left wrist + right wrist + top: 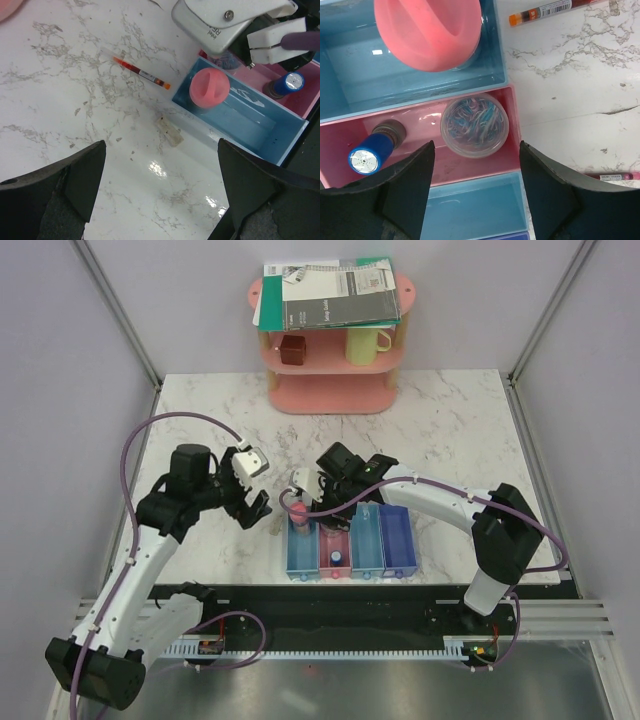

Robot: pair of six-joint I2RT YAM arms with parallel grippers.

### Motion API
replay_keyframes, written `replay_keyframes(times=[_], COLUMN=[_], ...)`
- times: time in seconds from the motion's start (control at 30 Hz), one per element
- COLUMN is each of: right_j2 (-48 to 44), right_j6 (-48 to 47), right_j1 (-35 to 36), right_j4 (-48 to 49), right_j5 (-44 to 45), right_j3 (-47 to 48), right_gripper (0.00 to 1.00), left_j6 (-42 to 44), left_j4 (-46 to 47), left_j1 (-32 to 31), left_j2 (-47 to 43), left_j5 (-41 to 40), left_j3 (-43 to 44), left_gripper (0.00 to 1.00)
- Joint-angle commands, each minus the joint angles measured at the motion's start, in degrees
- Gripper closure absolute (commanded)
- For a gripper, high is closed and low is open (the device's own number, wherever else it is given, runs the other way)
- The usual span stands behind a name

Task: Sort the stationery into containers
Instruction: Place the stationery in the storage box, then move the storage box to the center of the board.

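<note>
The pink plastic cylinder (427, 32) is being kept upright at the far end of the blue rectangular plastic tray (350, 95). The blue-capped tube (370, 155) and round clear clip pot (475, 125) are being kept in the adjoining pink tray (515, 130), under the released right tool (475, 150). The released left tool (161, 145) is being held over the white marble desk (60, 100), near a thin red pen (141, 73) and small tan block (169, 132).
</note>
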Motion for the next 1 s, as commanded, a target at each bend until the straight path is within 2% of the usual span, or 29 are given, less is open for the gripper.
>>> replay_keyframes(times=[0.0,0.3,0.47,0.63,0.77,0.97], right_j2=[-1.6,-6.7,-10.8,-13.2,-14.2,-14.1], right_j6=[-0.2,-1.6,-3.0,-4.8,-6.4,-7.2], right_j1=[0.1,-0.5,-5.6,-10.8,-12.2,-13.3], right_j4=[0.6,-1.0,-2.9,-3.3,-4.5,-5.9], right_j5=[0.6,5.8,6.8,7.1,7.7,8.0], right_j3=[0.7,4.1,8.7,9.7,10.8,13.6], right_gripper=[0.23,0.19,0.19,0.17,0.16,0.16], left_j6=[1.1,3.1,7.5,11.6,9.3,3.8], left_j4=[2.2,3.1,2.1,-0.9,-2.6,-1.5], left_j1=[0.3,0.3,0.3,0.7,0.7,0.7], left_j2=[-0.9,3.0,8.7,16.4,23.3,28.8], left_j5=[1.6,1.6,3.0,4.2,3.0,-1.1], left_j3=[-2.5,-8.2,-8.8,-5.1,-0.3,1.8], left_gripper=[0.01,0.04,0.05,0.06,0.15,0.18])
